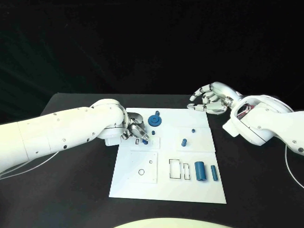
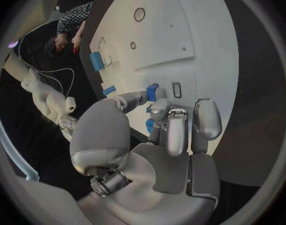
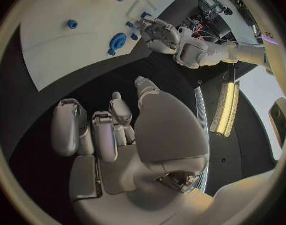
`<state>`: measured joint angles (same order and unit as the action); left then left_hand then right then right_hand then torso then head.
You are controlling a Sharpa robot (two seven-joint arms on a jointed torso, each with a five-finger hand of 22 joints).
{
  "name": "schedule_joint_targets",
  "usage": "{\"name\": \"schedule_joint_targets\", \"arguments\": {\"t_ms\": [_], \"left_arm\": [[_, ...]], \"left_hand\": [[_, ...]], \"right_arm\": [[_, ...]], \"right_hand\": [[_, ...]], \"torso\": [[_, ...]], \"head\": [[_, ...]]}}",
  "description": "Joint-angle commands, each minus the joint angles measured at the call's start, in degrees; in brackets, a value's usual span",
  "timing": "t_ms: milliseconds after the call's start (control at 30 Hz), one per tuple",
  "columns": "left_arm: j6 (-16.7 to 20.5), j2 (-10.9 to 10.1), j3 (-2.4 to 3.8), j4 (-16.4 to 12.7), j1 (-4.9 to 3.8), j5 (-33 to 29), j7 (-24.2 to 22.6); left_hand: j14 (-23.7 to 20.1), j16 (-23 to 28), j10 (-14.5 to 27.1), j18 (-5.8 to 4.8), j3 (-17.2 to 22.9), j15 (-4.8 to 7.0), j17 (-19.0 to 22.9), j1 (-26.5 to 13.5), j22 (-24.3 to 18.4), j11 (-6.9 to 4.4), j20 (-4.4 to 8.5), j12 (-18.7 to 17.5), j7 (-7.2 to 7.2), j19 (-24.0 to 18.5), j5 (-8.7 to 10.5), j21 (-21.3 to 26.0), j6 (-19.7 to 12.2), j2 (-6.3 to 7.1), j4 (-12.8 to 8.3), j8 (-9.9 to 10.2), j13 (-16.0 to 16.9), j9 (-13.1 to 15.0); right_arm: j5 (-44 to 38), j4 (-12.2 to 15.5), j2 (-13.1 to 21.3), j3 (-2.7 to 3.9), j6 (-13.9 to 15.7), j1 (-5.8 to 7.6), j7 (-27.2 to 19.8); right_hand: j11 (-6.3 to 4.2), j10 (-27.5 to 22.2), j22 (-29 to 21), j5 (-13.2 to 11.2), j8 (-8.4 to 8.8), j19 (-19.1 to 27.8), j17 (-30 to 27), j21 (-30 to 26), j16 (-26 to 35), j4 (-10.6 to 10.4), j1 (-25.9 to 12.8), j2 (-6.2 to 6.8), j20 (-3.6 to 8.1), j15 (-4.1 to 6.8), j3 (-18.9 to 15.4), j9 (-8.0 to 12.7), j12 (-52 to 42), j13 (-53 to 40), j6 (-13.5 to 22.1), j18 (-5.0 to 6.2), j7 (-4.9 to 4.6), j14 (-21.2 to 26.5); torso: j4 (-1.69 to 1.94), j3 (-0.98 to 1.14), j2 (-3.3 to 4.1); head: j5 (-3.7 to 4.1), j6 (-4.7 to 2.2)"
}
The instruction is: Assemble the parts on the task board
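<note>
Task board (image 1: 193,190): your white plate, centre of the table.
Left hand (image 1: 136,128): at the board's left edge, fingers pinching a small blue part (image 2: 152,92).
Right hand (image 1: 210,99): beyond the far right corner, fingers curled, nothing in them.

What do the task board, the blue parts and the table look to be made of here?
Task board: white, matte, probably plastic or painted sheet, with thin outlined cut-outs. Blue parts, such as the cylinder: evenly coloured with a soft sheen, likely plastic. Table: black and dull, with no glare; the material is unclear. The left hand holds a small blue part.
</note>
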<state>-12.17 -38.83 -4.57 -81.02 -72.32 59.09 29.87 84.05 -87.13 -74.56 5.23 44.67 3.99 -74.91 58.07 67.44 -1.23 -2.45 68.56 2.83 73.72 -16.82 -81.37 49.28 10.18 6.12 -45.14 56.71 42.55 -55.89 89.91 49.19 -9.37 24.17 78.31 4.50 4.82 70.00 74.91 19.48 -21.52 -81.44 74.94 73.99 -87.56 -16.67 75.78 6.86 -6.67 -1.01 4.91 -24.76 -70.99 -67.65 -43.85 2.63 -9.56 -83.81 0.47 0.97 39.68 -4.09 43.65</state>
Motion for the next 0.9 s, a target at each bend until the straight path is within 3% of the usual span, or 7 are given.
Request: {"name": "schedule_joint_targets", "arguments": {"t_ms": [33, 200, 500, 900], "left_arm": [[-0.5, 0.3, -0.17, -0.1, 0.22, -0.4, -0.1], [-0.7, 0.3, -0.18, 0.0, 0.22, -0.5, -0.1], [-0.7, 0.2, -0.19, 0.1, 0.22, -0.4, -0.1], [-0.5, 0.2, -0.19, 0.4, 0.22, -0.2, -0.2]], "left_hand": [[4.4, -0.2, -0.4, -0.51, 0.9, 0.48, -9.5, -0.5, 0.0, -0.21, -0.01, 0.2, -0.35, 0.3, 0.4, 0.1, 0.5, -0.13, -1.6, 0.4, 0.2, 0.0], [4.4, -0.2, -0.3, -0.52, -3.7, 0.56, -9.6, -1.8, 0.0, -0.28, 0.08, 0.3, -0.45, 0.5, 0.6, 0.3, 1.2, 0.37, 0.7, 1.0, 0.5, 0.0], [4.4, -0.2, -0.4, -0.55, -8.8, 0.52, -9.7, -2.3, 0.0, -0.22, 0.09, 0.3, -0.38, 0.6, 0.73, 0.5, 1.8, 0.1, 3.7, 1.7, 0.9, -0.1], [4.5, -0.3, -0.4, -0.55, -10.6, 0.53, -9.8, -2.2, 0.1, -0.22, 0.09, 0.4, -0.38, 0.7, 0.77, 0.5, 2.0, -0.28, 5.0, 1.9, 1.1, -0.1]], "right_arm": [[-0.4, 0.1, 0.0, 0.01, -0.6, -0.04, -0.7], [-0.4, 0.2, 0.1, 0.01, -0.6, -0.04, -0.8], [-0.4, 0.1, 0.2, 0.01, -0.5, -0.04, -0.7], [-0.4, 0.1, 0.2, 0.01, -0.5, -0.05, -0.7]], "right_hand": [[0.07, -0.3, 5.4, -0.7, -0.27, 0.1, 10.0, -0.3, 0.2, 0.1, 0.0, -0.22, 0.01, 0.36, 0.0, 0.1, 0.2, 0.0, 0.5, 1.09, -0.07, -4.8], [0.09, -0.3, 5.4, -1.5, -0.4, 0.1, 10.0, -0.4, 0.2, 0.0, -0.3, -0.21, 0.01, 0.36, -0.2, 0.2, 0.2, 0.1, 0.6, 1.1, -0.07, -4.8], [0.09, -0.2, 5.4, -1.8, -0.46, 0.1, 10.0, -0.4, 0.2, -0.1, -0.5, -0.36, 0.01, 0.35, -0.3, 0.3, 0.2, 0.1, 0.6, 1.09, -0.08, -4.8], [0.1, -0.2, 5.3, -1.8, -0.49, 0.1, 9.9, -0.5, 0.2, -0.1, -0.7, -0.44, 0.01, 0.35, -0.3, 0.3, 0.2, 0.1, 0.6, 1.11, -0.08, -4.8]], "torso": [[0.03, -0.04, -0.03], [0.08, -0.05, -0.03], [0.06, -0.07, -0.05], [0.06, -0.04, -0.02]], "head": [[0.06, 0.09], [0.1, 0.07], [0.1, 0.06], [0.04, -0.02]]}}
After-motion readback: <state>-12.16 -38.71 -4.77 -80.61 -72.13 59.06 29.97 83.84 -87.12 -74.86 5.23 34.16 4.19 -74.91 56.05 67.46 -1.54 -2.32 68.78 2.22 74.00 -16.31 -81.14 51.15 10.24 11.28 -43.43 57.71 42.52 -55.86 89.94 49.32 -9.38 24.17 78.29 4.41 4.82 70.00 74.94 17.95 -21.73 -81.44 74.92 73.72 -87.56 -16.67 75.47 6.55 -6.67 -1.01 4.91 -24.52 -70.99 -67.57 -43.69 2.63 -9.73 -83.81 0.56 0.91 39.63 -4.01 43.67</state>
